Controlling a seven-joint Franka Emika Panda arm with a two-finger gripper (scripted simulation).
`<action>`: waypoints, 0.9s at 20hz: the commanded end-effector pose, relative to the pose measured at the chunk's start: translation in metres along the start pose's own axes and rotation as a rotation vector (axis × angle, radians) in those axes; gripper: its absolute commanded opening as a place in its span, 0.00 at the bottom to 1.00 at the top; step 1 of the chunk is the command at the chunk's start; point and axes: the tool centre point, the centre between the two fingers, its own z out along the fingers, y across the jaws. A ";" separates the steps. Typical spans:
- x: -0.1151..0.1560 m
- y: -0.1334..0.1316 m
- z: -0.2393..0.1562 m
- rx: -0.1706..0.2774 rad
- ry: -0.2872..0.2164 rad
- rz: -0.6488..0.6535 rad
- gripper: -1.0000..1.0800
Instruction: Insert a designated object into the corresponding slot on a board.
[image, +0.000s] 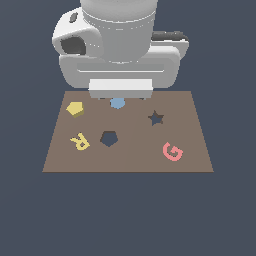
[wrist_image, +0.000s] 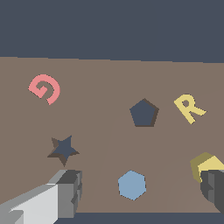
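Plainly, the gripper (wrist_image: 140, 192) stands wide open with nothing between its fingers: in the wrist view one finger (wrist_image: 70, 188) shows near the star cutout and the other (wrist_image: 214, 190) just in front of the yellow block, and the gap between them spans the blue disc (wrist_image: 131, 185) without touching it. Such a spread suits an arm that has not yet committed to a grasp; it hangs above the board's far edge, and in the exterior view the robot's body hides that edge and part of the disc.

Taking the pentagon slot (image: 109, 138) as the landmark, the yellow pentagon block (image: 75, 109) lies on the board (image: 130, 160) beyond the slot and toward the exterior view's left, well apart from it, resting flat on the brown surface. The disc sits beyond the slot, close to the board's far edge. The yellow letter R (image: 80, 141) lies just beside the slot on the exterior view's left. The star cutout (image: 156, 118) is off to the exterior view's right of the slot and a little farther back; the pink letter G (image: 172, 151) is farther right and nearer.

The slot is empty, so the task looks barely begun. I judge the next move to be keeping the open fingers over the disc beneath, and not shifting them over the block, though one finger already overlaps it in the wrist view.
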 end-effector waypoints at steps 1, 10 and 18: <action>0.000 0.000 0.000 0.000 0.000 0.000 0.96; -0.006 0.003 0.004 0.001 0.001 -0.050 0.96; -0.020 0.011 0.015 0.002 0.002 -0.176 0.96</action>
